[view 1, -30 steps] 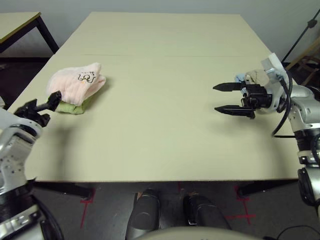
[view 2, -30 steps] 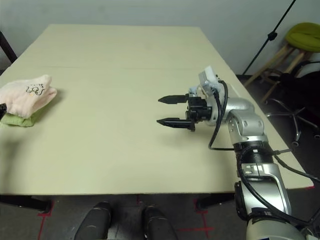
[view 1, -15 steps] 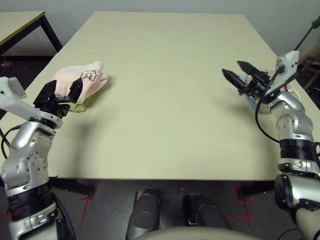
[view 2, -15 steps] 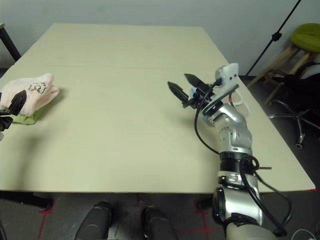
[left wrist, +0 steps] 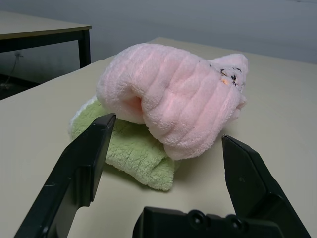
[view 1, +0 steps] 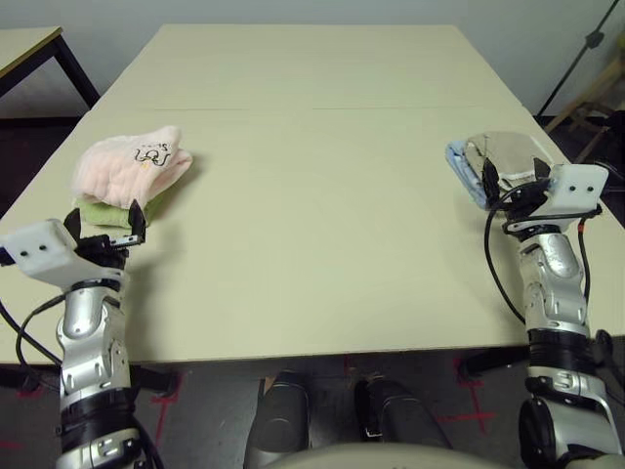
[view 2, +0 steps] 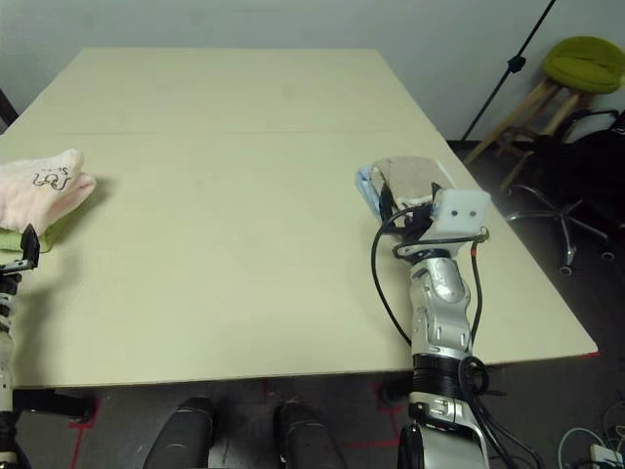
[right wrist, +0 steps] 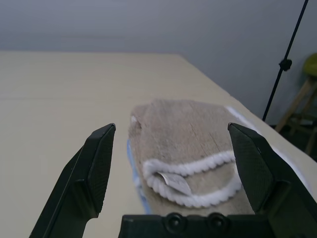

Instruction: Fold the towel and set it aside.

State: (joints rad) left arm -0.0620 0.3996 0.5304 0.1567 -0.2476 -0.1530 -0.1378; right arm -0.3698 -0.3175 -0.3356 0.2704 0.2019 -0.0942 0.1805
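The towel [view 1: 132,166], pale pink with a small grey logo, lies rolled and bunched on top of a light green towel [view 1: 105,211] near the table's left edge. My left gripper [view 1: 104,223] stands open just in front of this stack and points at it without touching. In the left wrist view the towel [left wrist: 173,94] sits between and beyond the two spread fingers [left wrist: 84,163]. My right gripper [view 1: 508,178] is open at the table's right side, with nothing between its fingers.
A beige towel [right wrist: 193,144] with white edging lies folded on a blue one [view 1: 461,164] at the right edge, just beyond my right gripper. A second table [view 1: 29,49] stands at the far left. A stool and stand are off to the right.
My left arm has lowered a little and my right arm has moved out to the right. The left gripper now faces the pink towel from the near side, and the right gripper faces the beige towel. The head view shifted too.
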